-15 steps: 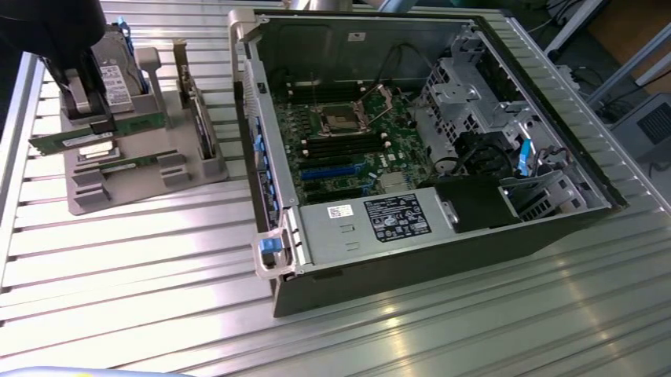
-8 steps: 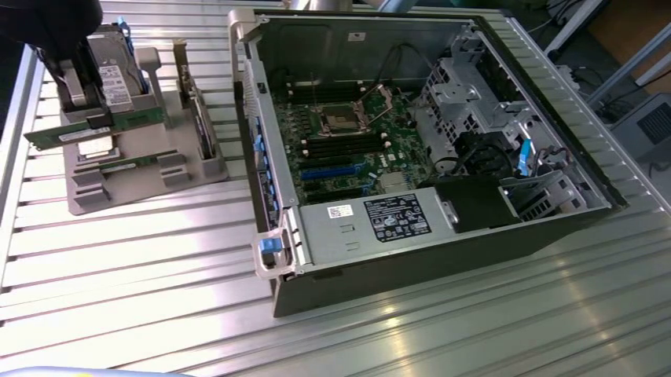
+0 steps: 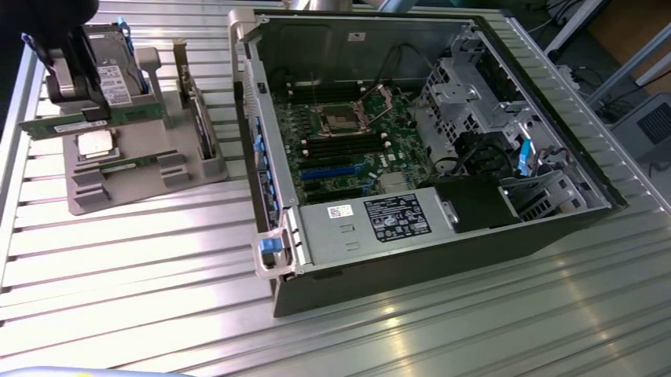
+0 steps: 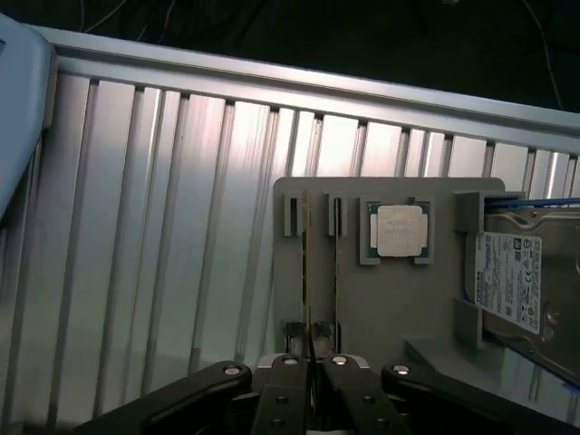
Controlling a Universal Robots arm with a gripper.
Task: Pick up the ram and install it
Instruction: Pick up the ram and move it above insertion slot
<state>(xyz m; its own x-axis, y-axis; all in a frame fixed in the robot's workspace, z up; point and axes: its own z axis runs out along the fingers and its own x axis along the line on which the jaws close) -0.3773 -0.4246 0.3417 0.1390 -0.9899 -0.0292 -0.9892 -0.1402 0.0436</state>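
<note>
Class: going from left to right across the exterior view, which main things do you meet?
Grey holder → blue latch → processor socket → drive cage.

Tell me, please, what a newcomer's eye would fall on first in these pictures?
The open computer case dominates the exterior view's centre and right, its green motherboard laid bare. At that view's upper left, the black end effector is shut on the ram, over a grey holder. The holder also carries a square silver processor chip and a white-labelled hard drive.
</note>
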